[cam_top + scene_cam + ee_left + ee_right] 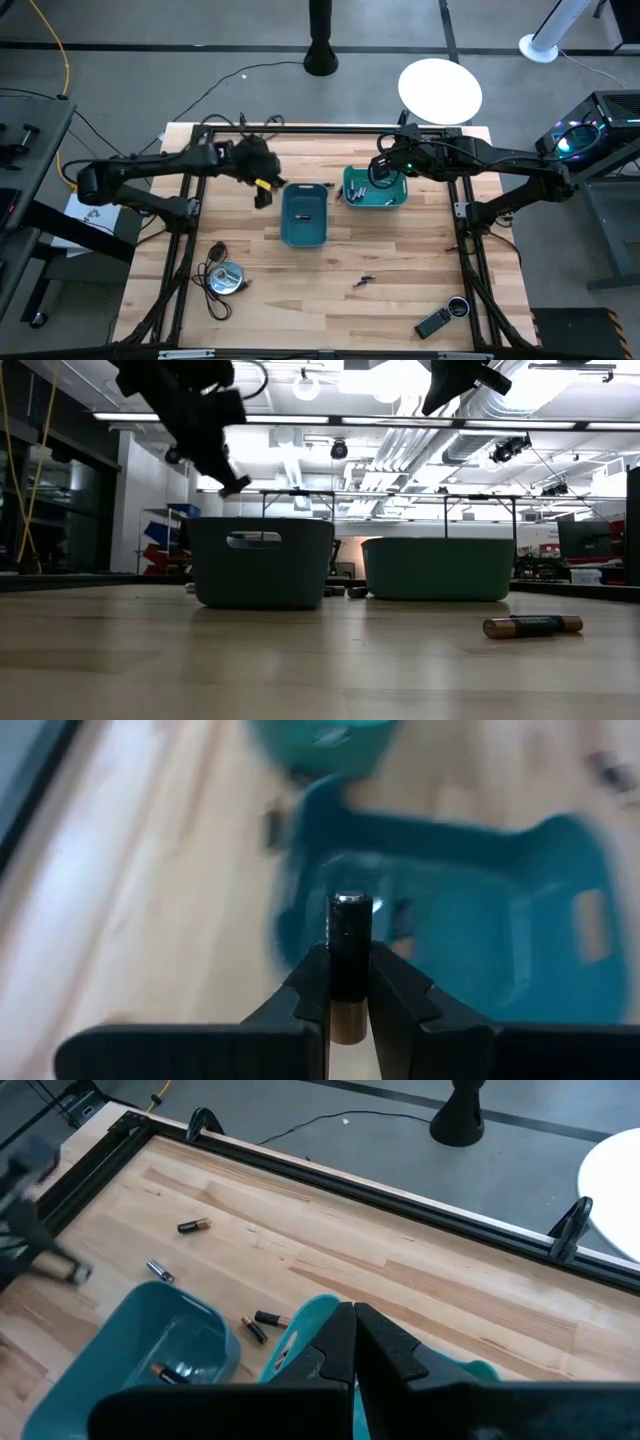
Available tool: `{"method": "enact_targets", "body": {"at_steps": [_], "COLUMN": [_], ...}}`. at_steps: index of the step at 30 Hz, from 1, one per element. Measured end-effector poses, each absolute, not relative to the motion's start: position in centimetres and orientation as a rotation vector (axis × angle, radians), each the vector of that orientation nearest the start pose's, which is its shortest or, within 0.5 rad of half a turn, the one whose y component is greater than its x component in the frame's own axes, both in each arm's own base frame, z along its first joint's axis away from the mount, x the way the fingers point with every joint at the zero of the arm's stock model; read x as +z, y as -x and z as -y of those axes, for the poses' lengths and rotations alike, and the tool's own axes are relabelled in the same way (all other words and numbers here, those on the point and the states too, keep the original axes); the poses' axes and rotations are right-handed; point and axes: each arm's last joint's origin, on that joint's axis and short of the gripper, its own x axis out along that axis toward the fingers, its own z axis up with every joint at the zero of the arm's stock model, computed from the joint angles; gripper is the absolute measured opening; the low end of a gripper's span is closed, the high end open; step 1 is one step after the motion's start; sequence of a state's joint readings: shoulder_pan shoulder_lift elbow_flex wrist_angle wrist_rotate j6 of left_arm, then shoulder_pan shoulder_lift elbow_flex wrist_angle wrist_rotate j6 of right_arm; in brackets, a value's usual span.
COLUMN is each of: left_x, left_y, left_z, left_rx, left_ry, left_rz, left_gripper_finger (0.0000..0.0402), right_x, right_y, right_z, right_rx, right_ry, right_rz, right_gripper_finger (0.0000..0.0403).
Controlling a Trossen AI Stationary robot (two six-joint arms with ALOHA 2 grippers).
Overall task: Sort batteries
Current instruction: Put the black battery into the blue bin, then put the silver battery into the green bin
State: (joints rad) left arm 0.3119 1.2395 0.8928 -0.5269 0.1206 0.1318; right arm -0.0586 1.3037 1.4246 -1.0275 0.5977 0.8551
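Observation:
My left gripper hangs in the air at the left rim of the left teal bin, shut on a dark battery. In the low view it hovers above that bin. My right gripper is shut and holds nothing, above the right teal bin; in its wrist view the shut fingers hang over that bin's rim. One battery lies inside the left bin. Loose batteries lie on the wood beyond the bins, and others lie nearer the front. My left gripper pinches the battery between its two fingers, which lie along its lower half near the coppery end. The silvery tip sticks out past the fingertips. The fingers slant down from the table's left. The battery is lifted clear, over the left bin.
A round silver disc with a black cable lies front left. A black remote-like device and a small round object lie front right. Two batteries lie on the open wood in front of the bins. A black frame edges the table.

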Motion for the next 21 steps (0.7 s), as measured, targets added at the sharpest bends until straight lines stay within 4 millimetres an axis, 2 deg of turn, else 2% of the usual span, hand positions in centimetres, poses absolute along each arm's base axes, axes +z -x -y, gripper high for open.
{"method": "enact_targets", "body": {"at_steps": [5, 9, 14, 17, 21], "left_x": [24.2, 23.6, 25.5, 25.8, 23.5], "left_y": [-25.8, -26.4, -25.5, -24.7, -23.4], "left_z": [-4.4, -3.5, -5.7, -7.6, -10.4], "left_rx": [0.035, 0.088, 0.332, 0.294, 0.181], "left_ry": [0.085, 0.044, -0.115, -0.148, -0.126], "left_rz": [-0.852, -0.902, -1.006, -1.068, -1.196], "left_gripper_finger": [0.004, 0.0114, 0.0199, 0.0218, 0.0216], "right_x": [37.5, 37.5, 37.5, 37.5, 37.5], "right_y": [-24.1, -24.1, -24.1, -24.2, -24.2], "right_z": [3.0, 3.0, 3.0, 3.0, 3.0], "right_rx": [-0.933, -0.933, -0.933, -0.934, -0.937], "right_ry": [-0.525, -0.525, -0.525, -0.53, -0.543], "right_rz": [-0.562, -0.561, -0.561, -0.557, -0.55], "right_gripper_finger": [0.0, 0.0, 0.0, 0.0, 0.0]}}
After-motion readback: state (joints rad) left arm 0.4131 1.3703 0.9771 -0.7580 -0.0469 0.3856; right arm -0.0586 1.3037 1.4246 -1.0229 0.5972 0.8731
